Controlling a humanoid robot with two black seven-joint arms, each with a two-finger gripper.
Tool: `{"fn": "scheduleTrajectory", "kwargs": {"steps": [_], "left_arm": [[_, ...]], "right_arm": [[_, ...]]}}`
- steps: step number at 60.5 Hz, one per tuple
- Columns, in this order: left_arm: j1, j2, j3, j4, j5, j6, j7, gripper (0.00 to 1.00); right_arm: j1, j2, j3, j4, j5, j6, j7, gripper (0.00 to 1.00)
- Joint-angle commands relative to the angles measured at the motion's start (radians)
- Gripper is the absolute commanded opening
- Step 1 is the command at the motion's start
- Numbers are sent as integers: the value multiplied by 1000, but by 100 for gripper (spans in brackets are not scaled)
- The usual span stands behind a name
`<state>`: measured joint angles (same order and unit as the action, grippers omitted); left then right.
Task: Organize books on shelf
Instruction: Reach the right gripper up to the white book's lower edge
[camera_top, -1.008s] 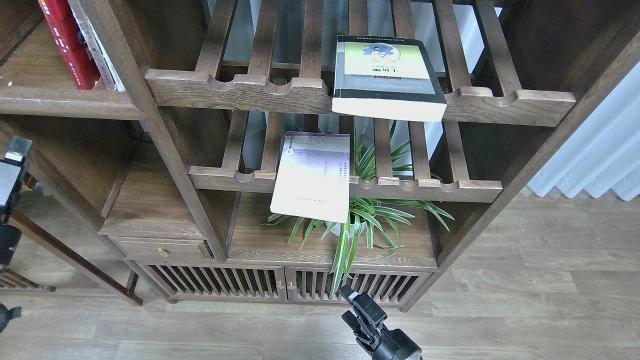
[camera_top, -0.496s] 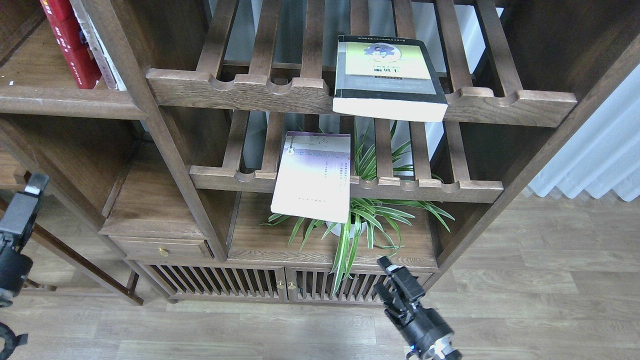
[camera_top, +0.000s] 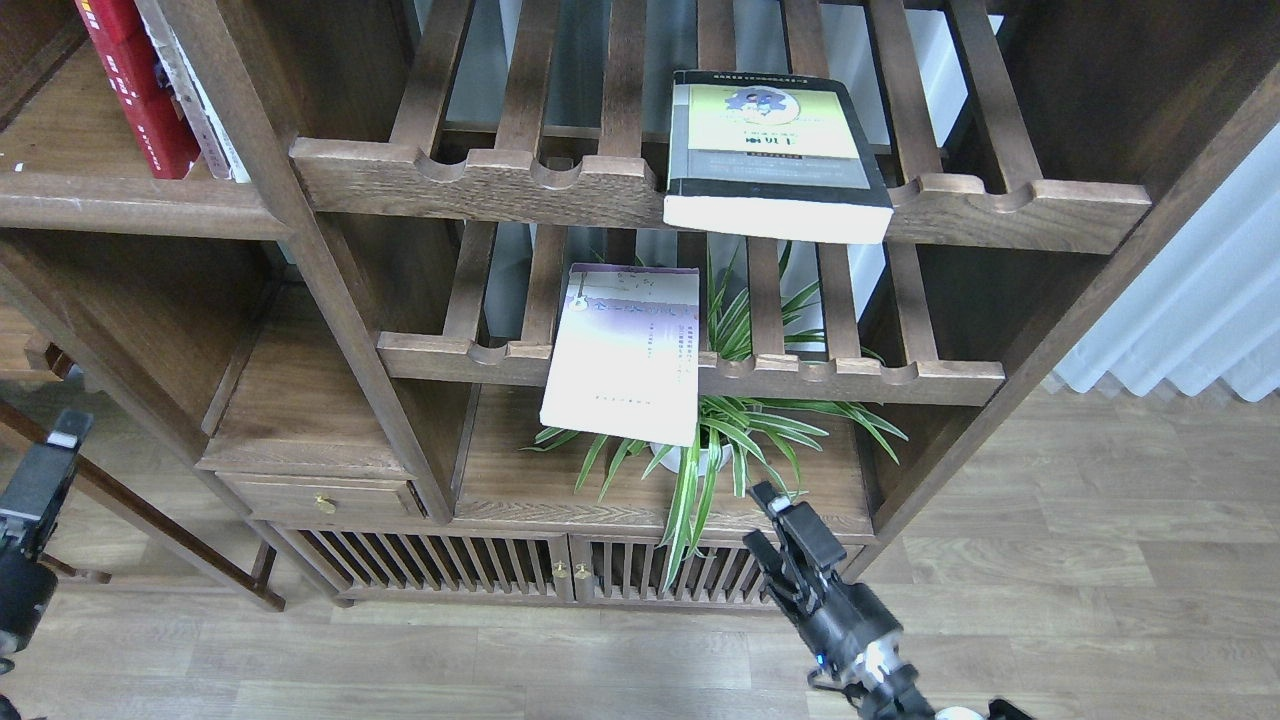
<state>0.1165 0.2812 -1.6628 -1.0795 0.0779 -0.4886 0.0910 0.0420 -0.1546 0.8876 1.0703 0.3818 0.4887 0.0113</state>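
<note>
On the upper slatted rack a thick black-grey book with a yellow-green panel (camera_top: 775, 150) lies flat, its front edge past the rail. On the lower rack lies a pale lavender-white book (camera_top: 625, 350), overhanging the rail. A red book (camera_top: 135, 85) stands on the solid dark-brown shelf (camera_top: 130, 205) at the top left. My right gripper (camera_top: 757, 512) is low in front of the cabinet, below the lavender book, its fingers slightly apart and holding nothing. At the left edge my left gripper (camera_top: 55, 440) is seen side-on, far from all three books.
A potted spider plant (camera_top: 730, 440) stands under the lower rack, its leaves hanging close to my right gripper. Slatted cabinet doors (camera_top: 560, 570) and a small drawer (camera_top: 320, 495) sit below. A curtain (camera_top: 1200, 300) hangs at the right over the wooden floor.
My right gripper has come in from the bottom edge, moved right and risen toward the plant. My left gripper has dropped lower at the left edge. The books have not moved.
</note>
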Motion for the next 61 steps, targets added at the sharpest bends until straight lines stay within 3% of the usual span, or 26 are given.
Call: {"fn": "scheduleTrajectory", "kwargs": {"steps": [1,61], "left_arm": [[0,1,0,10,-23,0,4,100],[-3,10,-12,9,-30,0,6,100]], "right_arm": [[32,1,-3,-1,-3,0,-7,99],[164,155,-65,-107,-97,0,-4,99]]}}
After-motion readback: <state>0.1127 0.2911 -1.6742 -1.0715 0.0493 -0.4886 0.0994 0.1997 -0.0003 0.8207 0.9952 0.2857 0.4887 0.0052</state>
